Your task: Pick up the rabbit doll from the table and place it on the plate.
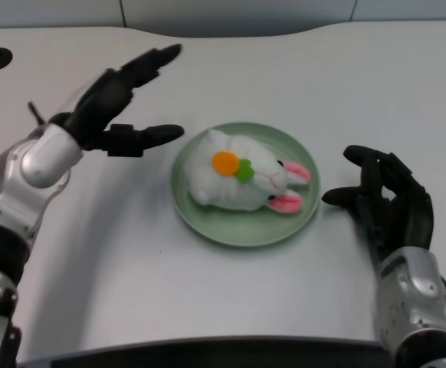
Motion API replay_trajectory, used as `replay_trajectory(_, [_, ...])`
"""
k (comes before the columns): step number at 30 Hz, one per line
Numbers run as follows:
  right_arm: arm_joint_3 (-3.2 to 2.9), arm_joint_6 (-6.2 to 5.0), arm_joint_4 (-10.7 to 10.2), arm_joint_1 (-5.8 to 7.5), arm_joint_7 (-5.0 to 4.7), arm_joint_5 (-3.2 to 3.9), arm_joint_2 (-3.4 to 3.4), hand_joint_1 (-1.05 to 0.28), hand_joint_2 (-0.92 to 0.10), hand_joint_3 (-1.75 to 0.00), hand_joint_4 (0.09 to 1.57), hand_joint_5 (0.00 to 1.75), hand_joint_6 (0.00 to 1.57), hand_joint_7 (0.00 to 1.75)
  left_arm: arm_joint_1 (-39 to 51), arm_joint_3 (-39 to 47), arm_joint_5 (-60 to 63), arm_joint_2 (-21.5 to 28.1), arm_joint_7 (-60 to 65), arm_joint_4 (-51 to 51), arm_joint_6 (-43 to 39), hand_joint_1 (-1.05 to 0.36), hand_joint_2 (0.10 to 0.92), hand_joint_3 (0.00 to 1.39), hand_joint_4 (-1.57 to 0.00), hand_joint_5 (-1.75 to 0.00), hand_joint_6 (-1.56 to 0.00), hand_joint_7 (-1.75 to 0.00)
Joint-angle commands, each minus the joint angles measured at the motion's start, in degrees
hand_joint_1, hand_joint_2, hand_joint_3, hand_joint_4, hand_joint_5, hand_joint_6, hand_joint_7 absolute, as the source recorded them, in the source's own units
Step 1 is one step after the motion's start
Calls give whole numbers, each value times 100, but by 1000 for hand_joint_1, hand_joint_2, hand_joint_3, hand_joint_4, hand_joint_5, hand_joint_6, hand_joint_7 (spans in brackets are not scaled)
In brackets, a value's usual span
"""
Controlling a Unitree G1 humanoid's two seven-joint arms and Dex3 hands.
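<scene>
The rabbit doll (244, 180) is seen lying on its side on the green plate (208, 218), at the middle of the white tabletop (131, 276). The left hand (119, 100) is held spread and empty, just left of the plate, with nothing gripped.

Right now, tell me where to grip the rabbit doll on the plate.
Probably its plump white body, from above on the left hand side. The rabbit doll lies on its side on the plate, its thin pink ears pointing right.
</scene>
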Motion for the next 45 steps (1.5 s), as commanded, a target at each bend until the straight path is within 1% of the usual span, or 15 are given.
replay_trajectory(1, [-10, -54, 37, -8, 34, 13, 30, -414, -921, -428, 737, 1343, 641, 1015, 378, 333, -395, 40, -177, -259, 14, -746, 921, 462, -233, -178, -197, -78])
replay_trajectory(3, [-23, -24, 16, 1, 54, 41, 38, -413, -921, -420, 748, 1349, 644, 1022, 606, 525, -636, 1, -259, -467, 86, -730, 921, 458, -268, -213, -233, -90])
replay_trajectory(6, [40, -57, -55, 53, -28, -46, 44, -414, -921, -424, 740, 1350, 642, 1028, 1040, 912, -1273, -182, -493, -949, 422, -700, 921, 439, -291, -319, -297, -84])
replay_trajectory(11, [71, -143, -70, 108, -15, -85, 47, -406, -921, -438, 726, 1349, 641, 1030, 1801, 1453, -2229, -472, -746, -2070, 1441, -638, 921, 435, -277, -567, -410, -52])
replay_trajectory(13, [66, -128, -94, 117, 1, -76, 52, -398, -921, -448, 728, 1345, 641, 1022, 2041, 1629, -2626, -567, -917, -2437, 1832, -622, 921, 431, -250, -645, -427, -43])
replay_trajectory(14, [42, -137, -89, 114, 40, -41, 60, -397, -921, -450, 729, 1344, 641, 1020, 2189, 1707, -2789, -606, -978, -2614, 2011, -624, 921, 431, -244, -671, -431, -42])
replay_trajectory(19, [46, -49, -201, 144, 20, -23, 95, -396, -921, -450, 732, 1338, 644, 1004, 2847, 2070, -3507, -818, -1061, -3440, 2958, -647, 921, 424, -278, -739, -460, -44])
replay_trajectory(24, [111, -141, -264, 202, -15, -116, 86, -400, -921, -478, 734, 1351, 645, 992, 3550, 2339, -3903, -1240, -587, -4206, 3740, -560, 921, 509, -313, -878, -550, -59])
replay_trajectory(25, [105, -100, -276, 200, -26, -107, 89, -399, -921, -479, 731, 1349, 644, 990, 3637, 2390, -3973, -1313, -505, -4326, 3866, -552, 921, 514, -312, -901, -562, -61])
replay_trajectory(28, [113, -65, -292, 201, -52, -111, 91, -399, -921, -470, 726, 1342, 645, 989, 3955, 2590, -4281, -1622, -296, -4653, 4093, -515, 921, 531, -313, -1064, -638, -91])
replay_trajectory(31, [129, -42, -322, 213, -62, -121, 85, -404, -921, -468, 717, 1337, 642, 993, 4198, 2709, -4537, -1784, -387, -4761, 4166, -499, 921, 575, -263, -1220, -626, -96])
replay_trajectory(33, [135, -121, -332, 228, -48, -125, 88, -404, -921, -472, 723, 1343, 638, 995, 4309, 2783, -4691, -1877, -381, -4811, 4241, -492, 921, 577, -247, -1251, -615, -95])
replay_trajectory(35, [122, -124, -311, 220, -60, -116, 83, -406, -921, -475, 724, 1346, 633, 994, 4371, 2839, -4762, -1936, -398, -4770, 4240, -477, 921, 575, -264, -1269, -621, -102])
replay_trajectory(41, [86, 30, -357, 209, -1, -35, 59, -399, -921, -466, 731, 1345, 642, 1004, 4420, 2863, -4708, -1997, -421, -4675, 4182, -472, 921, 602, -342, -1310, -707, -159])
replay_trajectory(45, [105, -52, -324, 211, -41, -86, 35, -396, -921, -469, 720, 1339, 634, 1006, 4407, 2901, -4739, -2040, -530, -4592, 4087, -466, 921, 597, -346, -1316, -720, -174])
